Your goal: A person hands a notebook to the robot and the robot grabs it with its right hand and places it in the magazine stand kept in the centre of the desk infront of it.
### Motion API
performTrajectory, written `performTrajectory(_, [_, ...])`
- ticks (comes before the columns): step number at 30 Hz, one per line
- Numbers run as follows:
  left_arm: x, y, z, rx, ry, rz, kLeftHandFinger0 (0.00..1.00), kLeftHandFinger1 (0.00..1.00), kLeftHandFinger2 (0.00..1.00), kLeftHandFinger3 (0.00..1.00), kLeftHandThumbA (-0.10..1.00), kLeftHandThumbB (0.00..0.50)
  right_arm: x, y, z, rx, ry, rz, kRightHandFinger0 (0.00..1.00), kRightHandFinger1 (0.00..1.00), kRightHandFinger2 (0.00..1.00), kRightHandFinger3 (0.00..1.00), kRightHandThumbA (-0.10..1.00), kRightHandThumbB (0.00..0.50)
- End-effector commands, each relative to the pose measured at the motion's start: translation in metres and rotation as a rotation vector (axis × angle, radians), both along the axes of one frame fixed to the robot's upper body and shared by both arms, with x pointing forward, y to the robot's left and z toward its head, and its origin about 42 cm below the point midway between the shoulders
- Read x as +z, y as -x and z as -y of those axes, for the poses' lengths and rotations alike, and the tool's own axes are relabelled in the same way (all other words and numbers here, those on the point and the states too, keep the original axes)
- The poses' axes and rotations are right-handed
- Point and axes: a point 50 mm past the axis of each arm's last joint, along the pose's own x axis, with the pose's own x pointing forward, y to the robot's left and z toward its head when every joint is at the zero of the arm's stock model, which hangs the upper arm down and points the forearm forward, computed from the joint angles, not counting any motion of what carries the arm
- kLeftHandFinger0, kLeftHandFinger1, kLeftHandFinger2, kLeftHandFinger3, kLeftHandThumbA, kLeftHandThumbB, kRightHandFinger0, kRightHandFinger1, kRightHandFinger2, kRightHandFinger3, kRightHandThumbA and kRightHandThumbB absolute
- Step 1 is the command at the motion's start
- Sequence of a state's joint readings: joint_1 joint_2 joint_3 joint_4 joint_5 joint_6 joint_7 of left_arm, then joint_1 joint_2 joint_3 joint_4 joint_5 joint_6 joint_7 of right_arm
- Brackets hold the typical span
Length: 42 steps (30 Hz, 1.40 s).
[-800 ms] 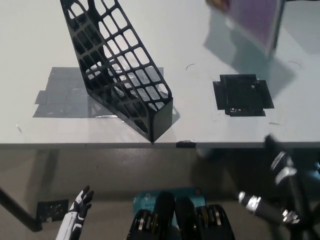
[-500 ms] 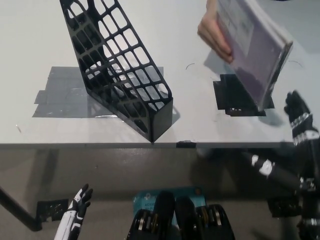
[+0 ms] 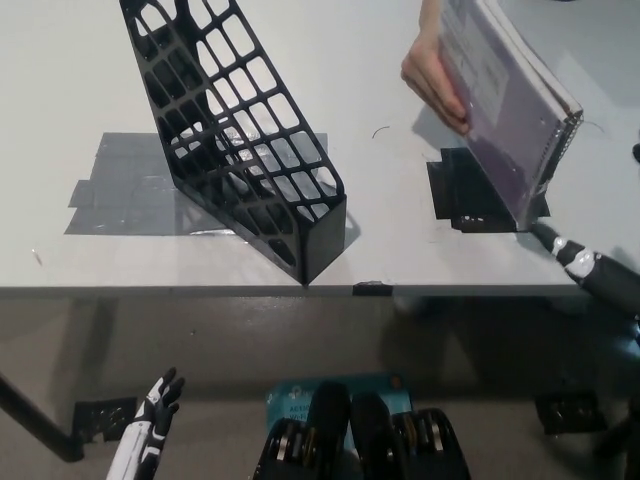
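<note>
A person's hand (image 3: 435, 75) holds the notebook (image 3: 505, 110) out over the far right of the desk (image 3: 60, 120), tilted with its spiral edge toward the robot and its lower corner just above the black square patch (image 3: 445, 190). Compared with the picture from a moment earlier, the notebook sits a little lower and nearer to the robot, and it is sharper, so the offer looks settled and ready to be taken.

The right hand (image 3: 565, 250) has changed most: it stood raised beside the notebook's right edge a moment ago, and now only a finger-like tip with a silver band shows just under the notebook's lower corner, the rest running off the right edge. I cannot tell whether it is open or closed, and it does not yet look to be holding the notebook. The grab is my guess for the step in hand.

The magazine stand (image 3: 240, 140) is unmoved in the middle of the desk, empty. The left hand (image 3: 155, 410) rests low at the bottom left, fingers spread, as before
</note>
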<state>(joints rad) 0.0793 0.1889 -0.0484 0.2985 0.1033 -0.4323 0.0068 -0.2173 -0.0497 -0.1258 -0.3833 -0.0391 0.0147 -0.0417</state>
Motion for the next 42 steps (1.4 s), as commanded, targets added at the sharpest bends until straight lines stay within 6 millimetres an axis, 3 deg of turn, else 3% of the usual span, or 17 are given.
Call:
performTrajectory(1, [0.009,-0.002,-0.004,0.0,-0.024,0.062,0.99,1.0,1.0,1.0,1.0,0.5,0.011,-0.016,-0.001,-0.004,-0.026,0.015,1.0,1.0,1.0,1.0,1.0,0.244])
performTrajectory(7, [0.006,0.001,-0.002,-0.004,-0.032,0.055,0.98,1.0,1.0,1.0,1.0,0.5,0.008,-0.048,-0.01,0.022,-0.032,-0.032,1.0,1.0,1.0,1.0,0.98,0.278])
performTrajectory(10, [0.005,0.0,0.0,-0.001,-0.03,0.053,0.99,1.0,1.0,1.0,1.0,0.5,0.015,-0.071,-0.022,0.045,-0.015,-0.03,1.0,1.0,1.0,1.0,1.0,0.289])
performTrajectory(13, [0.006,-0.003,0.0,-0.003,-0.03,0.057,0.99,1.0,1.0,1.0,1.0,0.5,0.022,-0.083,-0.028,0.033,0.02,-0.026,1.0,1.0,1.0,1.0,1.0,0.305])
performTrajectory(21, [0.009,-0.007,0.0,-0.006,-0.024,0.068,0.96,1.0,1.0,1.0,1.0,0.5,0.047,-0.112,-0.048,0.056,0.046,-0.014,1.0,1.0,1.0,1.0,1.0,0.244])
performTrajectory(24, [0.01,-0.008,0.0,-0.007,-0.02,0.071,0.96,1.0,1.0,1.0,1.0,0.5,0.05,-0.117,-0.049,0.057,0.04,-0.016,1.0,1.0,1.0,1.0,1.0,0.249])
performTrajectory(28, [0.012,-0.01,0.0,-0.013,-0.019,0.077,0.96,1.0,1.0,1.0,1.0,0.5,0.061,-0.142,-0.045,0.045,0.041,-0.03,1.0,1.0,1.0,1.0,1.0,0.301])
performTrajectory(33, [0.012,-0.01,0.001,-0.014,-0.03,0.078,0.94,1.0,1.0,1.0,1.0,0.5,0.065,-0.151,-0.043,0.036,0.039,-0.033,1.0,1.0,1.0,1.0,1.0,0.278])
performTrajectory(35, [0.014,-0.013,0.001,-0.015,-0.031,0.086,0.93,1.0,1.0,1.0,1.0,0.5,0.07,-0.155,-0.044,0.032,0.033,-0.017,1.0,1.0,1.0,1.0,0.96,0.269])
performTrajectory(39, [0.015,-0.014,0.002,-0.018,-0.031,0.093,0.93,1.0,1.0,1.0,1.0,0.5,0.071,-0.164,-0.046,0.013,-0.007,-0.05,1.0,1.0,1.0,1.0,0.7,0.215])
performTrajectory(40, [0.016,-0.014,0.002,-0.018,-0.032,0.094,0.93,1.0,1.0,1.0,1.0,0.5,0.071,-0.166,-0.047,0.006,-0.012,-0.064,0.96,1.0,1.0,1.0,0.66,0.198])
performTrajectory(41, [0.016,-0.015,0.002,-0.018,-0.034,0.095,0.93,1.0,1.0,1.0,1.0,0.5,0.07,-0.169,-0.047,-0.015,-0.002,-0.084,0.73,0.86,0.98,0.99,0.66,0.201])
performTrajectory(42, [0.016,-0.015,0.002,-0.018,-0.035,0.096,0.93,1.0,1.0,1.0,1.0,0.5,0.07,-0.171,-0.046,-0.027,0.007,-0.092,0.64,0.79,0.93,0.93,0.67,0.204])
